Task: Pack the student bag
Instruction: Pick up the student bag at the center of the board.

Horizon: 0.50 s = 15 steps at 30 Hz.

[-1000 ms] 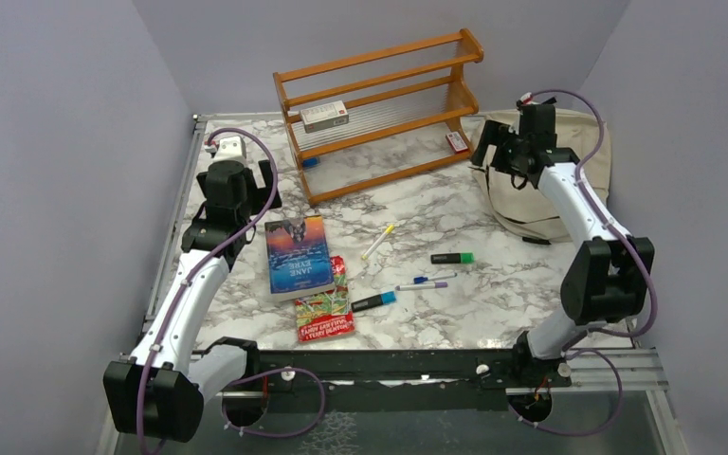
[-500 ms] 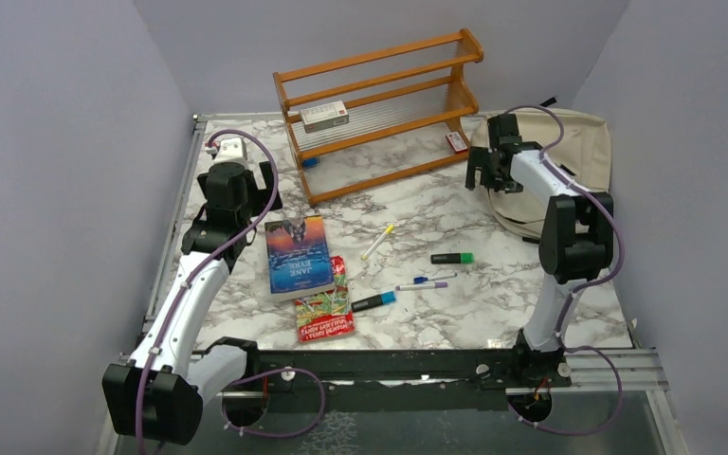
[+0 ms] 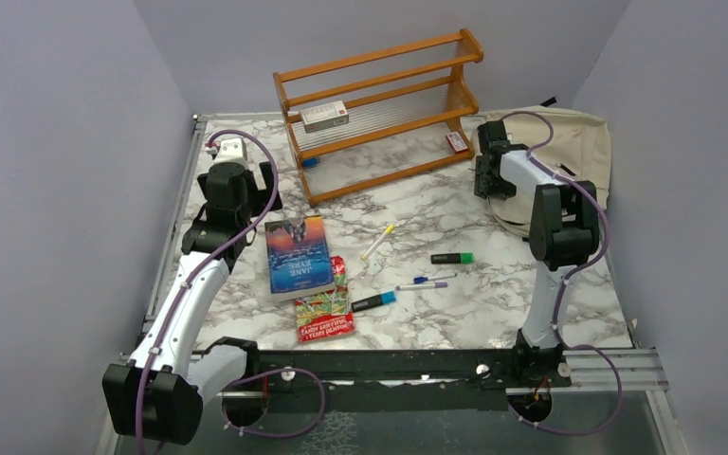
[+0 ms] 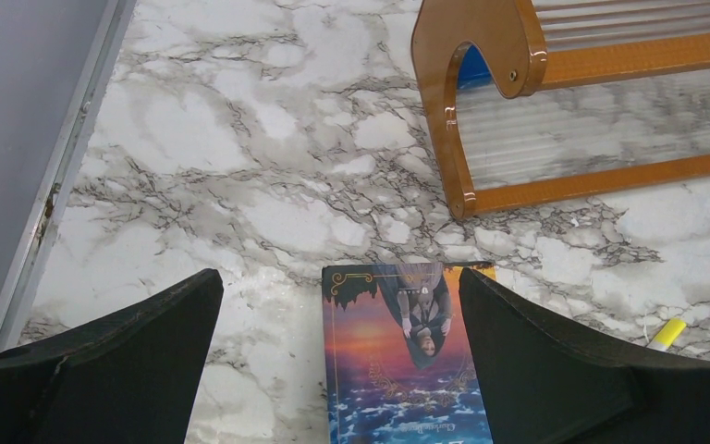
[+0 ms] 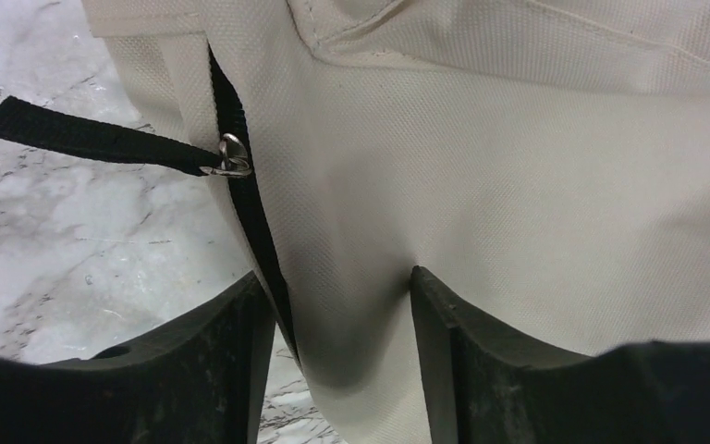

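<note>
Student bag [image 3: 583, 142]: large soft beige fabric backpack, lying at the far right corner of the white marble-patterned bench [image 3: 436, 204], close against the right wall.

Right gripper [image 5: 337, 356]: at the bag's left edge, over the side facing the rack. The two black fingers [image 5: 213, 370] straddle a raised fold of the beige cloth. The fold fills the gap and seems to meet both inner faces. The jaws stand partly apart, and I cannot tell whether the cloth is actually pinched. The black zipper line [image 5: 250, 231] runs down just inside the left-hand finger. A small metal pull ring [image 5: 231, 159] sits on it, with a black webbing tab [image 5: 83, 137] trailing out over the marble.

Left gripper [image 4: 342, 365]: jaws wide apart, holding nothing, hanging above the far end of a paperback book with a blue-and-orange cover [image 3: 298, 256]. The book lies flat left of centre.

An orange wooden three-rail rack [image 3: 379, 104] stands along the far edge, a small white-and-grey box [image 3: 324, 116] on its middle rail.

A red printed snack packet [image 3: 322, 305] touches the book's near right corner.

Loose on mid-bench:
- yellow pen [image 3: 377, 241]
- green highlighter [image 3: 452, 258]
- blue pen [image 3: 433, 279]
- purple pen [image 3: 421, 285]
- black marker with blue cap [image 3: 373, 301]

All of these lie well apart from the bag.
</note>
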Each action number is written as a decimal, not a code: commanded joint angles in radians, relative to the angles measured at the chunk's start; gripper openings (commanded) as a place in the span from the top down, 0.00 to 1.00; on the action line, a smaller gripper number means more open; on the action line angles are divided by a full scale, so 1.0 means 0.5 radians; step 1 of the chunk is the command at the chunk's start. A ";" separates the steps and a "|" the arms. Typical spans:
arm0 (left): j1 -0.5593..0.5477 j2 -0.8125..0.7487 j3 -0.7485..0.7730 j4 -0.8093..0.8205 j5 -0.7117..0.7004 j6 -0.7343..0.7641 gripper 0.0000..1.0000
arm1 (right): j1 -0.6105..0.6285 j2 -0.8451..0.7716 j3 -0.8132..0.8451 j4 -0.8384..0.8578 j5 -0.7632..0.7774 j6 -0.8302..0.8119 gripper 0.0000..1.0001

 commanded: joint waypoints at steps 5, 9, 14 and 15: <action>-0.014 -0.015 -0.009 0.009 0.005 -0.002 0.01 | 0.009 0.061 0.007 0.050 0.149 0.023 0.61; -0.012 -0.017 -0.014 0.006 0.008 -0.002 0.01 | 0.009 -0.020 -0.037 0.083 0.137 0.084 0.80; -0.012 -0.011 -0.015 0.009 0.015 -0.002 0.01 | 0.002 -0.295 -0.140 0.165 0.233 0.210 0.99; -0.012 -0.007 -0.014 0.009 0.016 -0.002 0.01 | -0.002 -0.352 -0.148 0.172 0.257 0.235 0.99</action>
